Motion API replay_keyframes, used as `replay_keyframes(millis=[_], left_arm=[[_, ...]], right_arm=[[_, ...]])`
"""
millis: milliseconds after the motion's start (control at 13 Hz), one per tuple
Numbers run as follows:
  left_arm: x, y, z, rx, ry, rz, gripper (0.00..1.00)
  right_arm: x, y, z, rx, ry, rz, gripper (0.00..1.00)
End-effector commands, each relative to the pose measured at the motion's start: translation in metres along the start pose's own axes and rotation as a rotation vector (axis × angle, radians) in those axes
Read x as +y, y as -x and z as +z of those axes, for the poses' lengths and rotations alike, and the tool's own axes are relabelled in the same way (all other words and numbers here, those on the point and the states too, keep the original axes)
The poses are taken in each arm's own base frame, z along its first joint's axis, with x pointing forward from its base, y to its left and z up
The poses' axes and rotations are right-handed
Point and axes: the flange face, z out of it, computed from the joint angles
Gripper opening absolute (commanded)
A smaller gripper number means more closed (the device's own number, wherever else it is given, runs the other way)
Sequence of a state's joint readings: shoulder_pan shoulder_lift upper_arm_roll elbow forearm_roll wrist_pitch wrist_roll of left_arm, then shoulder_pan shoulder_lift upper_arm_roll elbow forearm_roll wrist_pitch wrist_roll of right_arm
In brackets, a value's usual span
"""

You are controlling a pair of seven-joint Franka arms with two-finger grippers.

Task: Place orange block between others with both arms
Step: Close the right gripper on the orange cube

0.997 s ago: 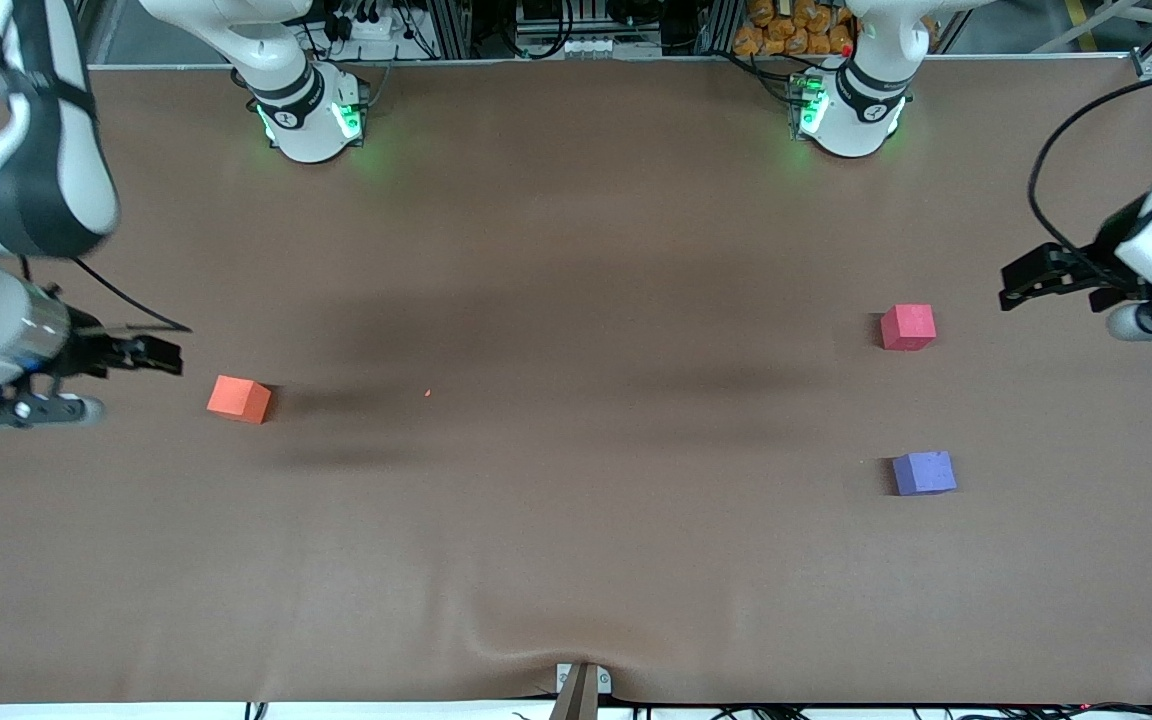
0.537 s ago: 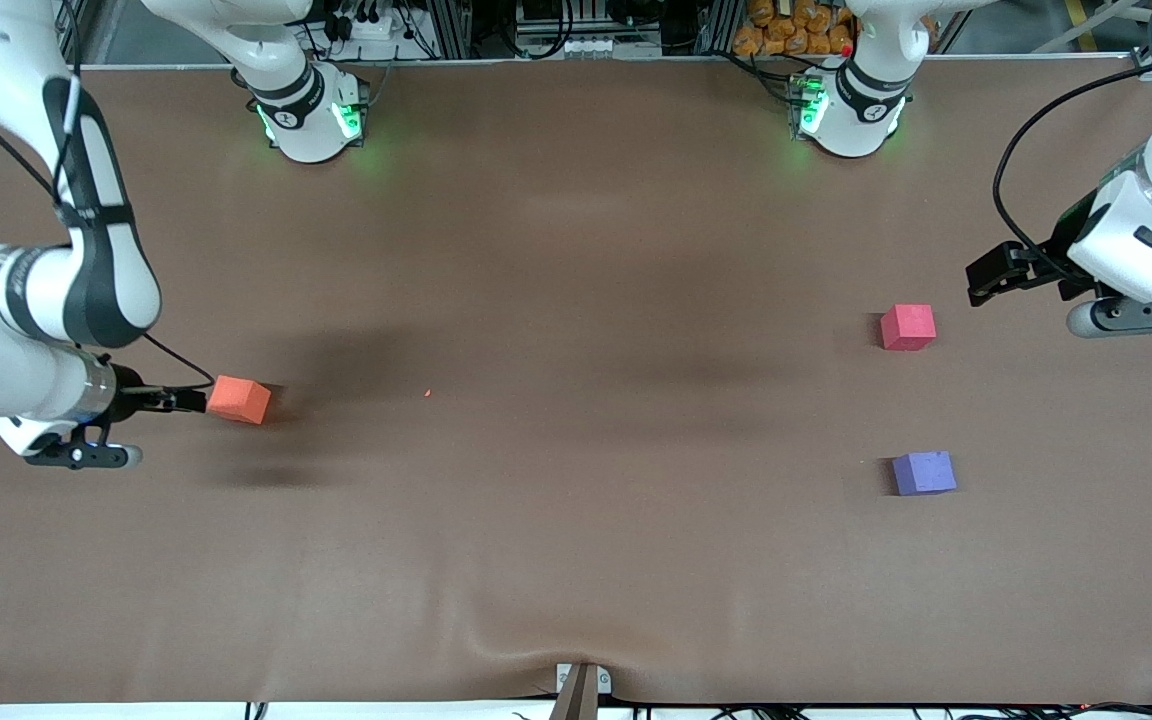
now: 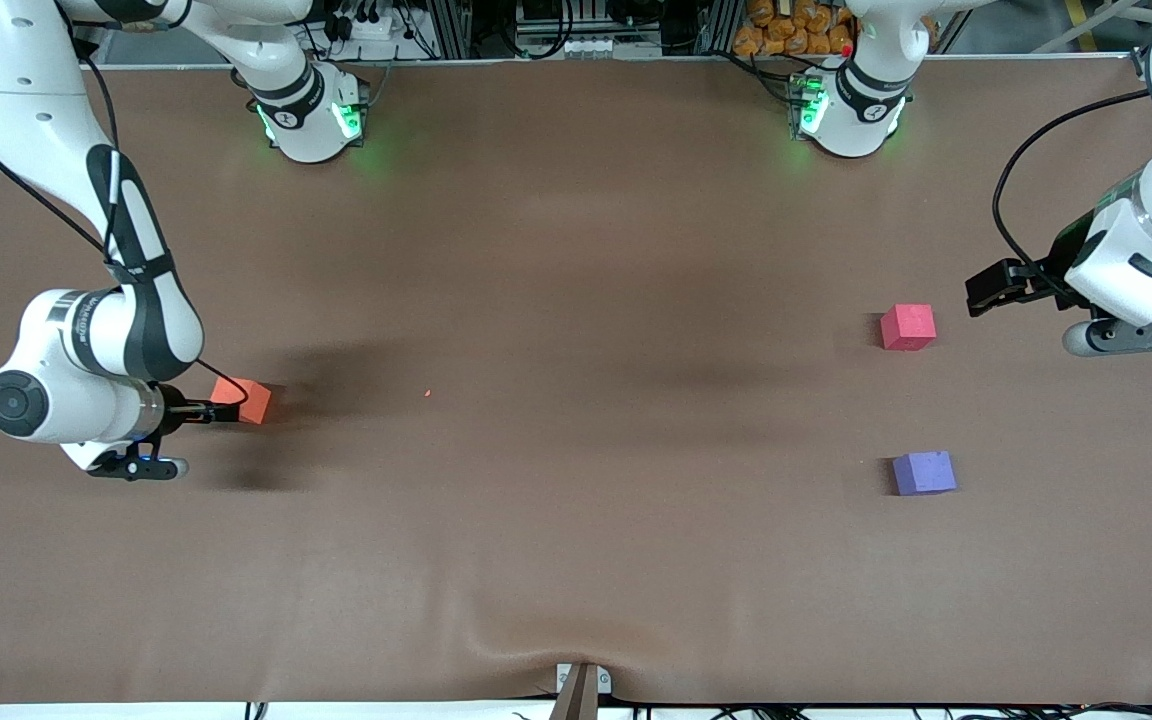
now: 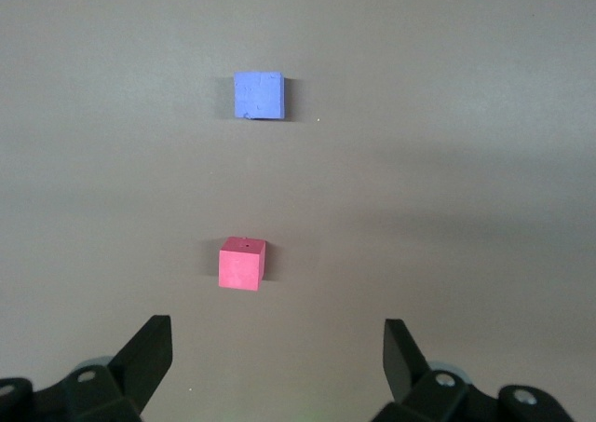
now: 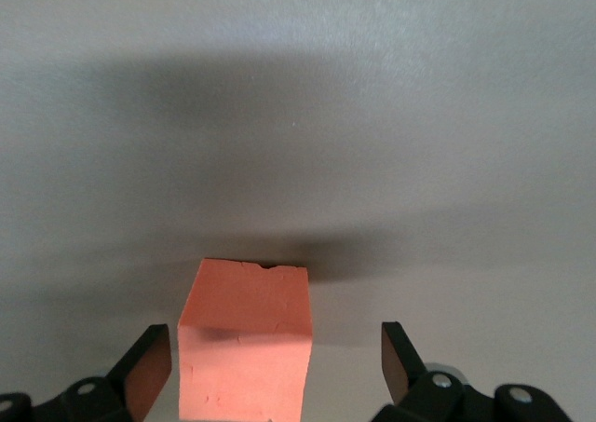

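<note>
While the left gripper (image 3: 986, 289) is waiting open near the table's end edge, the orange block (image 5: 244, 340) is sitting between the right gripper's (image 5: 277, 355) spread, untouching fingers

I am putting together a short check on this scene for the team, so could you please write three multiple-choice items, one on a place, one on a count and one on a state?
1. Where does the purple block lie compared with the red block?
A. Nearer the front camera
B. On top of it
C. At the right arm's end of the table

2. How many blocks are on the table?
A. Two
B. Three
C. Five

3. How does the right gripper stand at the orange block?
A. Shut on it and lifted
B. Open, with the block between its fingers
C. Open over the red block

Answers:
1 A: the purple block shows lower in the front view than the red block.
2 B: only those two and the orange block lie on the table.
3 B: the right gripper has fingers apart on either side of the block, which rests on the table.
</note>
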State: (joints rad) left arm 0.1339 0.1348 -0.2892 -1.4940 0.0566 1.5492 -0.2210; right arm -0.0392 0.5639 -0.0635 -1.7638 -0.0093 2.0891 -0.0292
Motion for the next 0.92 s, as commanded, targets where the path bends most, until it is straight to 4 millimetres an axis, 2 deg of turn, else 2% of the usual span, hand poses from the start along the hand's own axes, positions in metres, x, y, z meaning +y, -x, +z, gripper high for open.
replay_keyframes(millis=[0, 307, 613, 843], left_arm=[[-0.004, 0.000, 0.000, 0.014, -0.017, -0.003, 1.00], [-0.003, -0.002, 0.008, 0.017, -0.016, -0.002, 1.00], [-0.003, -0.003, 0.009, 0.017, -0.016, -0.001, 1.00], [-0.003, -0.003, 0.011, 0.014, -0.016, -0.001, 1.00]], right_arm=[[-0.002, -0.001, 0.007, -0.005, 0.008, 0.019, 1.00], [-0.007, -0.001, 0.011, -0.017, -0.072, 0.062, 1.00], [-0.007, -0.001, 0.018, -0.025, -0.072, 0.057, 1.00], [-0.007, 0.001, 0.039, -0.064, -0.070, 0.058, 1.00]])
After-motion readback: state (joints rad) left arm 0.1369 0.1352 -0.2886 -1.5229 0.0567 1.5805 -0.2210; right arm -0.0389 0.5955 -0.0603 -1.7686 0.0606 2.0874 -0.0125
